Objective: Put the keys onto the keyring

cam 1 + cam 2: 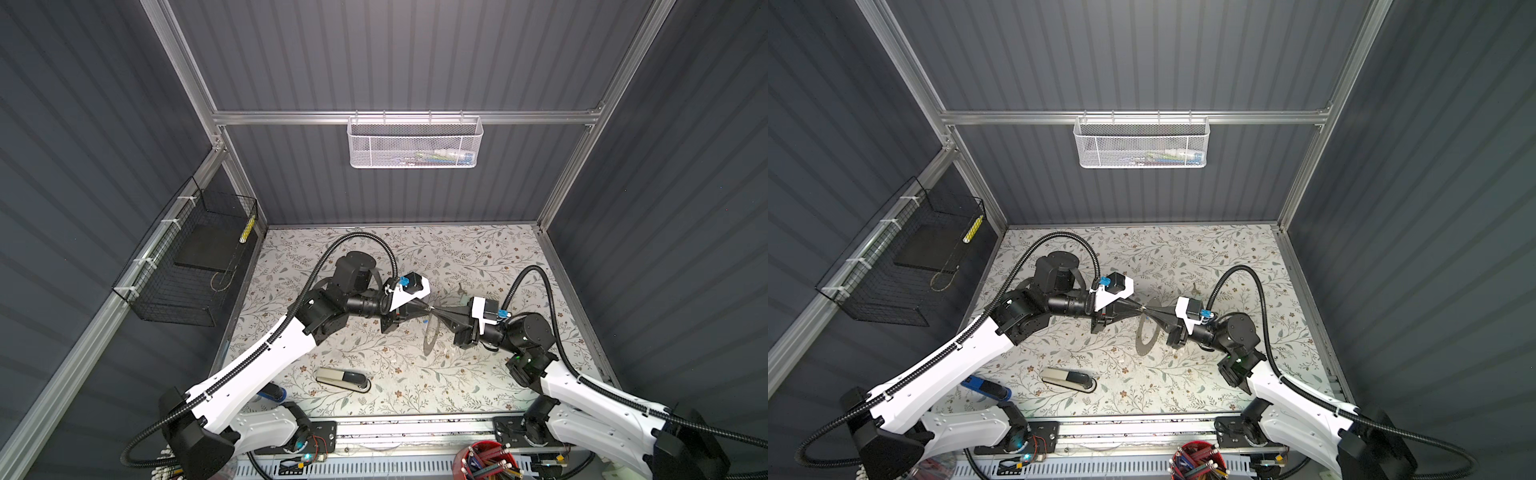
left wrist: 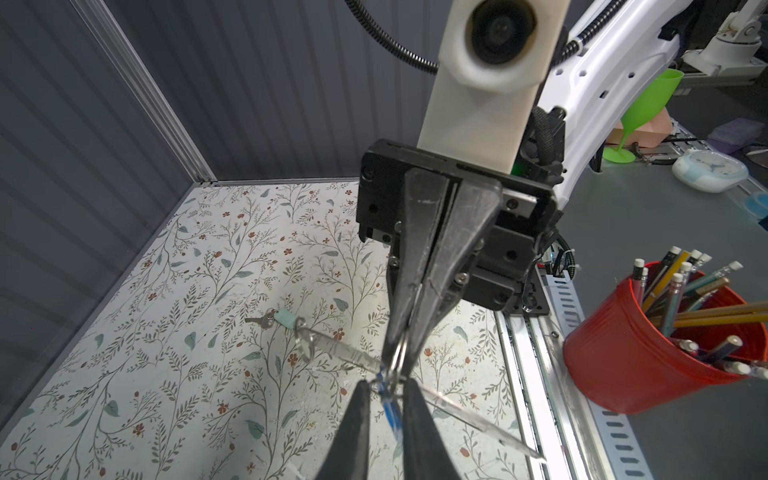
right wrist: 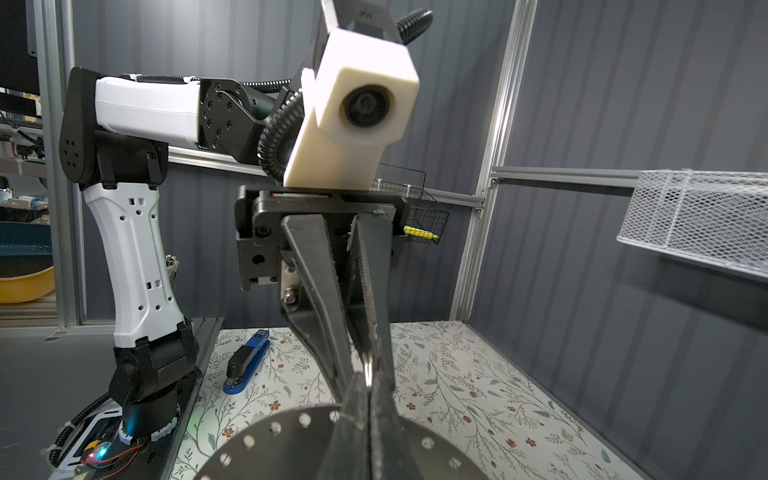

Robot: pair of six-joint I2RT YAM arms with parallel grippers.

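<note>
Keyring (image 1: 1147, 332) held on edge over the desk (image 1: 478, 386), band pinched in fully closed right fingers (image 2: 457, 232). Looks stiff, thin, light, slick; best gripped on the flat band. Blue-tag key (image 2: 391, 409) at the ring's rim, left fingers (image 3: 318, 291) closed almost tight on its tag. Tiny, light, prone to swing; take by the tag. Mint-tag key (image 2: 284, 319) on the desk, away from the ring; not threaded. Black wire basket (image 1: 174, 307): dark slab, yellow item. White mesh basket (image 1: 374, 153): unclear oddments. Red cup (image 2: 623, 365): pencils (image 2: 681, 282).
</note>
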